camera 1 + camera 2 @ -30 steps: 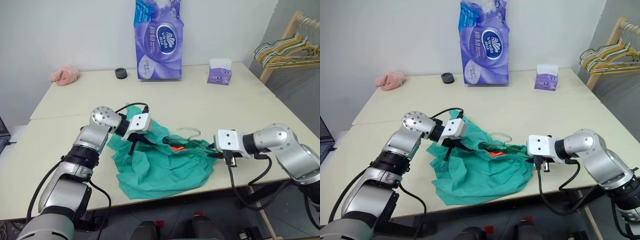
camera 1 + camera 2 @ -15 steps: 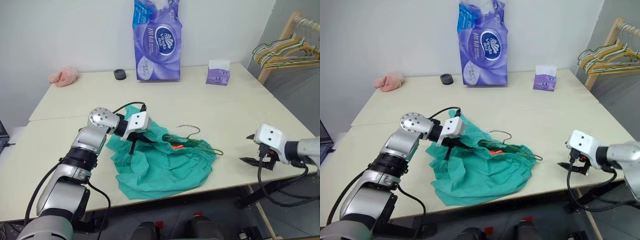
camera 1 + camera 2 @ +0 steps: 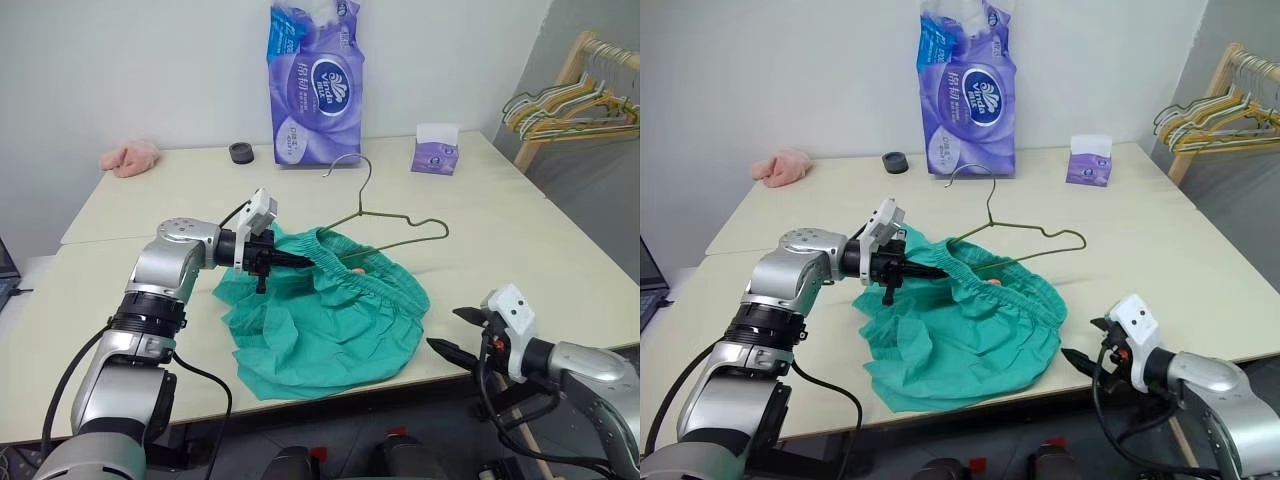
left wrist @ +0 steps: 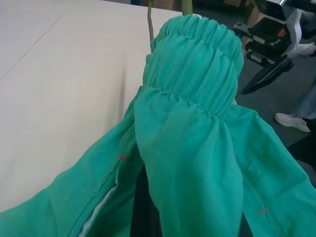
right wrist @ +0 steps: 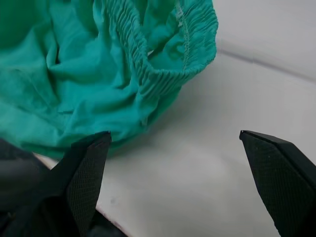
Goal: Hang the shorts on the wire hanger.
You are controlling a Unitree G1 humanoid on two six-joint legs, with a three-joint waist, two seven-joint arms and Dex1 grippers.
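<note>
**Mia:** When the robot looks down from its head, what does it see?

**Ben:** It sees the table (image 3: 480, 215) with the shorts (image 3: 330, 320) lying crumpled near the front edge. The left gripper (image 3: 290, 260) is pinched shut on the shorts at the bunched waistband. The wire hanger tilts up from there — its hook sticks up in the air, and one end goes into the shorts.

**Mia:** And the other arm?

**Ben:** The right gripper (image 3: 455, 333) hangs off the front edge of the table, to the right of the shorts, not touching them. Its fingers are spread wide and hold nothing.

**Mia:** What else is on the table?

**Ben:** At the back stand a big purple tissue pack (image 3: 313, 80), a small purple tissue box (image 3: 437, 150), a black ring (image 3: 240, 151) and a pink cloth (image 3: 130, 157). A rack of hangers (image 3: 570, 105) stands off to the right.

**Mia:** What does the left wrist see?

**Ben:** It sees the waistband of the shorts (image 4: 197, 64) up close, all gathered, with a bit of thin wire going in at its far end.

**Mia:** And the right wrist?

**Ben:** It sees two black fingers (image 5: 86, 170) far apart — bare table lies between them, and the shorts (image 5: 89, 74) lie beyond.
</note>
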